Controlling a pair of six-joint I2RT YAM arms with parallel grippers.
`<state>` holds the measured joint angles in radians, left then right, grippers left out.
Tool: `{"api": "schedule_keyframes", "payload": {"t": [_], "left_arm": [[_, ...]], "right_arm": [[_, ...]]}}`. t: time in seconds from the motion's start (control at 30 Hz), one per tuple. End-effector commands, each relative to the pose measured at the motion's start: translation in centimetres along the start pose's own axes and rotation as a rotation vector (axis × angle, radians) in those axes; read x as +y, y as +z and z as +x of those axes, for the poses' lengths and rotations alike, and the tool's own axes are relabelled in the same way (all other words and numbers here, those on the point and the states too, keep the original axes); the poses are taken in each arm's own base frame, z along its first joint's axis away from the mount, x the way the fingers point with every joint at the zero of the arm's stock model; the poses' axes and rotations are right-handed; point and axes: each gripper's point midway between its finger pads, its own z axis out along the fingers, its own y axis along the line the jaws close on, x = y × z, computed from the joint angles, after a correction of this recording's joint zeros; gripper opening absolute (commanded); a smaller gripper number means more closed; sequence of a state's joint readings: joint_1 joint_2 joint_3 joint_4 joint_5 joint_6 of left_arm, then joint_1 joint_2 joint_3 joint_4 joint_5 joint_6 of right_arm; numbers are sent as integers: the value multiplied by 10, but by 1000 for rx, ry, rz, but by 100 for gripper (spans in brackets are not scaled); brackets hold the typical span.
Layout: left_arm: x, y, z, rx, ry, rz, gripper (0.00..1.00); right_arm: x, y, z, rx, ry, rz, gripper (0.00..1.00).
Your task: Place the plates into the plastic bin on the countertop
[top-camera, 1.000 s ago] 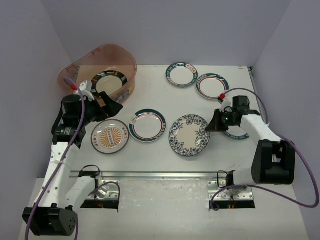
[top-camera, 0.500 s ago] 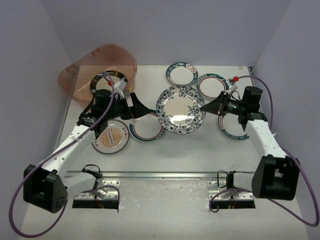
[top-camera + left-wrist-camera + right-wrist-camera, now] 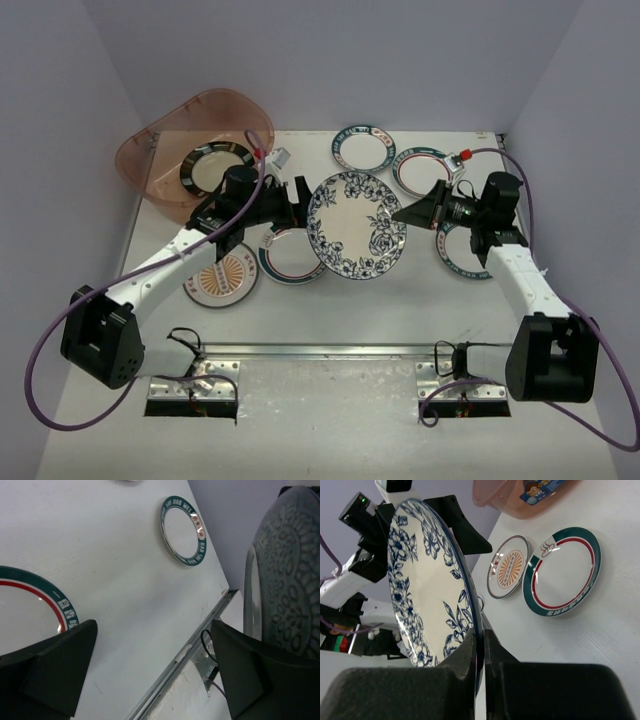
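Over countertop (image 3: 350, 310) — right gripper (image 3: 400, 213) pinches floral plate (image 3: 355, 225) rim, left gripper (image 3: 298, 208) gaping beside.

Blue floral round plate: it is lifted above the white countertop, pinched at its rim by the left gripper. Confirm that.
Not quite. The blue floral round plate is indeed lifted above the white countertop, but it is pinched at its rim by the right gripper, not the left gripper. The right wrist view shows its fingers shut on the rim.

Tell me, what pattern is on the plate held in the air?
The plate has blue flowers and leaves on white, clearest in the right wrist view.
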<state>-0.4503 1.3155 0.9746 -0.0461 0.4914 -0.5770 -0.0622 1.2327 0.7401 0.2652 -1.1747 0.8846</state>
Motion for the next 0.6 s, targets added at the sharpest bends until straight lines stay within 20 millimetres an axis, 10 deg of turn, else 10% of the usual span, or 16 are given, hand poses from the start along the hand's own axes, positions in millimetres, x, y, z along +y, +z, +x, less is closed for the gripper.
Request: {"api": "schedule_keyframes", "payload": {"t": [0.0, 0.37, 0.57], "left_arm": [[12, -15, -33, -133, 44, -157, 100], [49, -61, -68, -325, 21, -409, 100], [9, -35, -51, -209, 50, -123, 100]], "right_arm": [[8, -2, -33, -82, -74, 98, 0], [-42, -18, -60, -201, -66, 430, 0], [-27, -4, -61, -150, -64, 290, 0]]}}
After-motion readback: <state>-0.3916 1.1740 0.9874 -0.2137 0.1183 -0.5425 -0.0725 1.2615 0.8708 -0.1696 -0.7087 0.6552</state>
